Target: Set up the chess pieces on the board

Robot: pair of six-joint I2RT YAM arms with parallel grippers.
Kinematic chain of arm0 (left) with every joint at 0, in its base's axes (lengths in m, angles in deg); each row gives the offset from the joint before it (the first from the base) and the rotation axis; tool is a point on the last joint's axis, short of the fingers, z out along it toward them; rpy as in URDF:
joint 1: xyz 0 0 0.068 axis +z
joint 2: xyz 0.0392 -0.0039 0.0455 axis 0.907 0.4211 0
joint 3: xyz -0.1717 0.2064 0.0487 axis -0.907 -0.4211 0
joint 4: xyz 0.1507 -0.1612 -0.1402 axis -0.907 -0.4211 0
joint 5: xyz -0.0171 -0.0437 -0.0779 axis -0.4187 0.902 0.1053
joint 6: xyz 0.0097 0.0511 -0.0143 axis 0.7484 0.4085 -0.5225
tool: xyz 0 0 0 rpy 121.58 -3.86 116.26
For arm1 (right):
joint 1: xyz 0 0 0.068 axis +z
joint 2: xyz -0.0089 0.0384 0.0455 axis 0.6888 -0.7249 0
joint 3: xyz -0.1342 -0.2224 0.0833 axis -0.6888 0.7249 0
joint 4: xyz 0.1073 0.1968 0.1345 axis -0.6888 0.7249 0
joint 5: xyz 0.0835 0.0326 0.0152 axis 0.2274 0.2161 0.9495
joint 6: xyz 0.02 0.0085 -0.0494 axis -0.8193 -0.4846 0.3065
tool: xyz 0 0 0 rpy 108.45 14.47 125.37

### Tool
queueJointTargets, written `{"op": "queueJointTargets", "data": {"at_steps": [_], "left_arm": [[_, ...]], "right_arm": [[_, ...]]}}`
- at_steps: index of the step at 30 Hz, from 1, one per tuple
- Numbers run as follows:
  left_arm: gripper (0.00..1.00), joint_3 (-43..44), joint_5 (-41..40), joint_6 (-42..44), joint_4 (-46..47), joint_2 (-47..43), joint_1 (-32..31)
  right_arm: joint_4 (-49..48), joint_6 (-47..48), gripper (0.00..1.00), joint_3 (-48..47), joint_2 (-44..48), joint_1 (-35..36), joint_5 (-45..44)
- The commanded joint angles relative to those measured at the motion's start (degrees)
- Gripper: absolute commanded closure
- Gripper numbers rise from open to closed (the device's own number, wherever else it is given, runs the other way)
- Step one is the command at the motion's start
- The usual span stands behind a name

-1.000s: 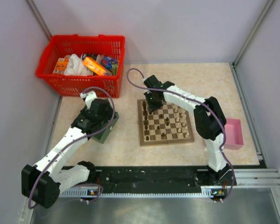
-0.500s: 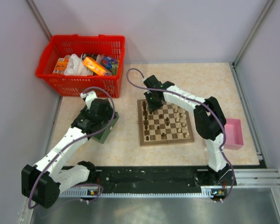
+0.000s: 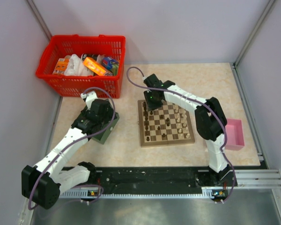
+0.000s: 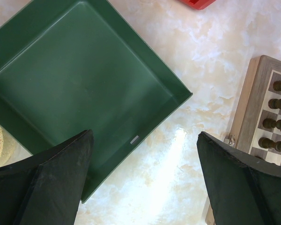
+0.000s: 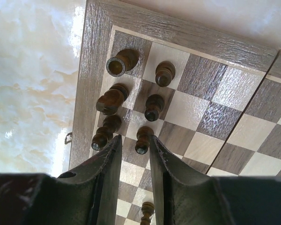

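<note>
The board [image 3: 166,123] lies mid-table with dark and cream chess pieces scattered on it. My right gripper [image 3: 150,104] hovers over its far left corner. In the right wrist view [image 5: 135,140] its jaws are narrowly open. A dark pawn [image 5: 141,140] stands on the board between the fingertips, with a gap on each side. Near it stand a dark rook [image 5: 119,63], a knight [image 5: 110,101], a bishop [image 5: 103,136] and two more dark pawns [image 5: 164,72]. My left gripper [image 4: 143,140] is wide open and empty over the edge of a green tray [image 4: 84,84], left of the board [image 4: 253,108].
A red basket [image 3: 82,58] full of packets stands at the far left. The green tray [image 3: 107,133] lies under my left gripper [image 3: 100,123]. A pink box [image 3: 234,133] sits at the right edge, beside the right arm. Grey walls enclose the table.
My right gripper has shifted slightly toward the far left corner of the board. The left arm has not moved.
</note>
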Motion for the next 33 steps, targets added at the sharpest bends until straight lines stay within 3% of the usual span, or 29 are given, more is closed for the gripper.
{"op": "queueJointTargets", "data": {"at_steps": [1,8,15,33], "left_arm": [[0.04,1.24,-0.1,-0.03,1.76,-0.27,0.23],[0.04,1.07,-0.37,-0.02,1.49,-0.62,0.23],[0.04,1.07,0.25,-0.2,2.19,-0.36,0.23],[0.04,1.15,0.6,-0.11,2.37,-0.09,0.23]], "right_arm": [[-0.5,0.38,0.69,-2.53,2.89,0.61,0.02],[-0.58,0.39,0.69,2.29,9.39,-1.67,-5.52],[-1.46,-0.14,0.69,9.33,13.53,-3.61,-5.35],[-3.48,-0.76,0.69,15.14,11.34,-3.61,-2.71]]}}
